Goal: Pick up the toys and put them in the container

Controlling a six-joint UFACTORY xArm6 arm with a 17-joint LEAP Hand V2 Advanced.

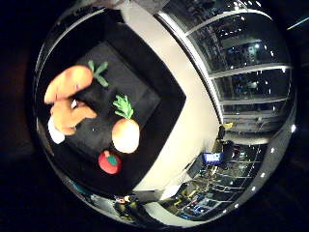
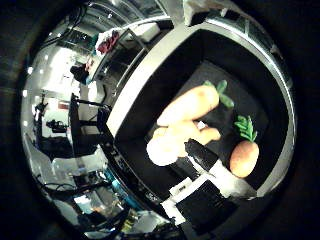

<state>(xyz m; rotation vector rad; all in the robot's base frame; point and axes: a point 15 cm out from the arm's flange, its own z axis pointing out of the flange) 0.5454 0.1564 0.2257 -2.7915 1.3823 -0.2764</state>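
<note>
Black tray [image 1: 164, 104] on a white table carries a black container [image 1: 140, 92] already holding a plush carrot, a tan plush toy, a radish and a tomato [image 1: 109, 162] — soft, light, best pinched mid-body — while the hand [image 2: 210, 165] hovers above, finger extended, holding nothing.

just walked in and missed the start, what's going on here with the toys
A robot hand hangs over a black square container on a black mat. Already in it are a long orange plush carrot with a green top, a tan plush toy with a white end and a round pale orange plush vegetable with green leaves. A small red plush tomato lies inside the container too. The hand's fingers hold nothing that I can see.
</note>
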